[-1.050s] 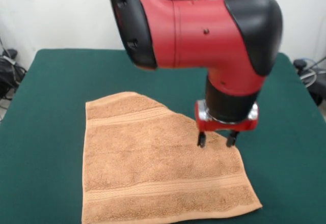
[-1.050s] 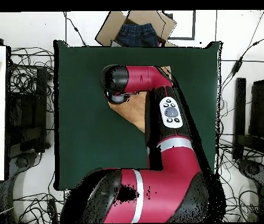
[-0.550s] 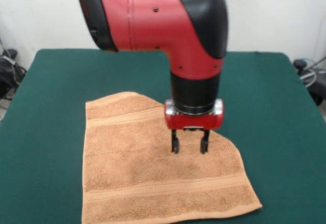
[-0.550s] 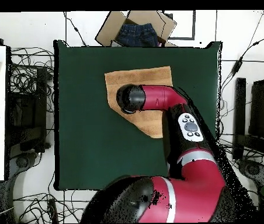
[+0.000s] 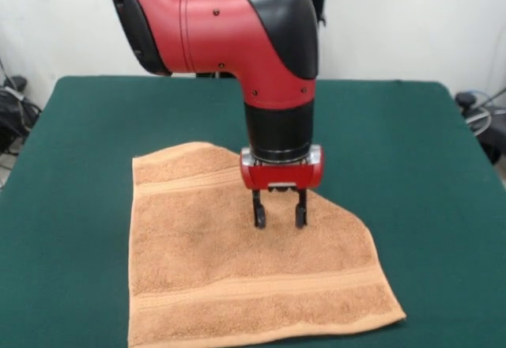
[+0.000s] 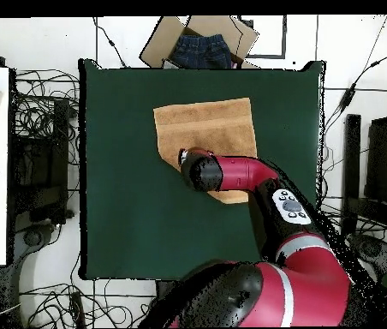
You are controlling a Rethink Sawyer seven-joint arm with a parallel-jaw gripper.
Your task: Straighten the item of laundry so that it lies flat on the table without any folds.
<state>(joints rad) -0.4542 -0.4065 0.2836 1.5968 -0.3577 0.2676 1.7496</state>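
Green felt covers the surface [image 5: 411, 150], ringed by cables on the floor; beyond its edge in the overhead view, a cardboard box [image 6: 199, 39] holds dark blue cloth. From above, the arm [image 5: 237, 39] drops vertically, wrist straight down. Its fingers [image 5: 258, 215] are spread over the towel [image 5: 205, 277], tips at the pile. Its bands run side to side; one far corner looks folded under.

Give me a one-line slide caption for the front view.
Sawyer gripper, fingers open, poised over an orange-tan terry towel with one far corner folded on the green table.
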